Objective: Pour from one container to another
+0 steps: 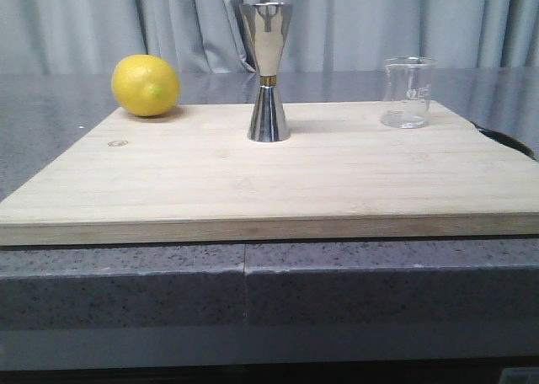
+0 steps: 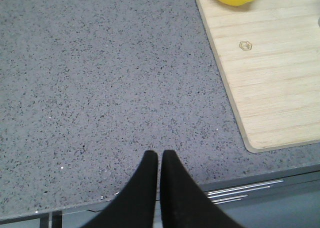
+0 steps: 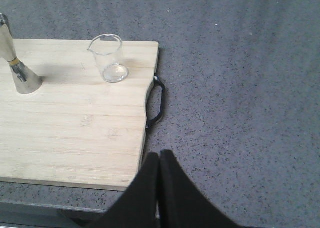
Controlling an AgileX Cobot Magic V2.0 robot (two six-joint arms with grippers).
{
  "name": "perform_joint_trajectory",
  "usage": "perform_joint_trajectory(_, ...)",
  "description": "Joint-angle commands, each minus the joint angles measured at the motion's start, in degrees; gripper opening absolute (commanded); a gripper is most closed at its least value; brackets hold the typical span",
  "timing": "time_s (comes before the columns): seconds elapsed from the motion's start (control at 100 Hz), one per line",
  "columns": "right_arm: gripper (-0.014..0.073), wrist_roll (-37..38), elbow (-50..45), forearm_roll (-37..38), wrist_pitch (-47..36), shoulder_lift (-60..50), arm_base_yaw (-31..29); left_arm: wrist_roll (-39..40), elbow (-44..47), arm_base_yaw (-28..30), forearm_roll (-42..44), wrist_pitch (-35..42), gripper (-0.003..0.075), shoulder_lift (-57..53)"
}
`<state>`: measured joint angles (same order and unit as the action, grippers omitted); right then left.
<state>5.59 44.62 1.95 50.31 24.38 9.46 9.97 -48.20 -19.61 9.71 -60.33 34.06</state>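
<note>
Right now both of my pincers hang over the speckled grey table [image 1: 50, 106] with nothing in them. My left pincer [image 2: 159, 155] has its two black fingers pressed together, and it sits above bare table just off the left edge of the wooden cutting board [image 2: 270, 78]. My right pincer [image 3: 159, 155] is likewise closed tip to tip and hovers over the table beside the board's right edge, near the board's black handle [image 3: 157, 103].

The clear glass beaker [image 1: 408, 92] stands upright on the far right part of the board, and its pouring lip shows in my right wrist view [image 3: 109, 58]. It is well apart from my right pincer, farther out across the board and past the handle. I cannot tell whether there is anything in it.

The steel jigger [image 1: 268, 72] stands upright near the middle of the board's far side, with a thin gold band at its waist, to the left of the beaker and apart from it. A yellow lemon [image 1: 146, 85] rests at the board's far left corner, closest to my left pincer yet still apart from it.
</note>
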Motion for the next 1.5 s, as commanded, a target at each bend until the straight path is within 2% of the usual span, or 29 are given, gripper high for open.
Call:
perform_joint_trajectory(0.0, -0.0069, -0.1, 1.3, 0.4, -4.5, 0.4, -0.3, 0.5, -1.4, -0.2, 0.2, 4.1, -0.0021, 0.3)
perform_joint_trajectory(0.46, -0.0069, -0.1, 1.3, 0.4, -4.5, 0.4, -0.3, 0.5, -1.4, -0.2, 0.1, 4.1, -0.0021, 0.3)
perform_joint_trajectory(0.54, -0.0069, -0.1, 1.3, 0.4, -4.5, 0.4, -0.3, 0.5, -1.1, 0.2, -2.6, 4.1, -0.0021, 0.0)
perform_joint_trajectory(0.61, -0.0069, -0.1, 1.3, 0.4, -4.5, 0.4, -0.3, -3.7, 0.7, 1.6, -4.1, 5.8, -0.0021, -1.7)
perform_joint_trajectory(0.68, -0.0069, -0.1, 1.3, 0.4, -4.5, 0.4, -0.3, -9.3, 5.0, 4.5, -5.8, 12.4, -0.0021, -5.0)
perform_joint_trajectory(0.79, -0.0069, -0.1, 1.3, 0.4, -4.5, 0.4, -0.3, -16.3, 15.0, 10.4, -10.1, 27.3, -0.0021, -11.6)
perform_joint_trajectory(0.95, -0.0069, -0.1, 1.3, 0.4, -4.5, 0.4, -0.3, -16.4, 31.3, 17.1, -13.1, 46.0, -0.0021, -22.4)
perform_joint_trajectory(1.11, -0.0069, -0.1, 1.3, 0.4, -4.5, 0.4, -0.3, -16.2, 44.4, 17.8, -12.4, 60.3, -0.0021, -31.8)
perform_joint_trajectory(1.22, -0.0069, -0.1, 1.3, 0.4, -4.5, 0.4, -0.3, -16.2, 49.9, 16.5, -12.4, 65.9, -0.0021, -35.9)
perform_joint_trajectory(1.27, -0.0069, -0.1, 1.3, 0.4, -4.3, 0.4, -0.3, -16.2, 49.3, 15.7, -11.9, 63.7, -0.0021, -35.4)
perform_joint_trajectory(1.49, -0.0069, -0.1, 1.3, 0.4, -4.4, 0.5, -0.3, -16.2, 49.7, 14.9, -10.7, 65.7, -0.0021, -35.7)
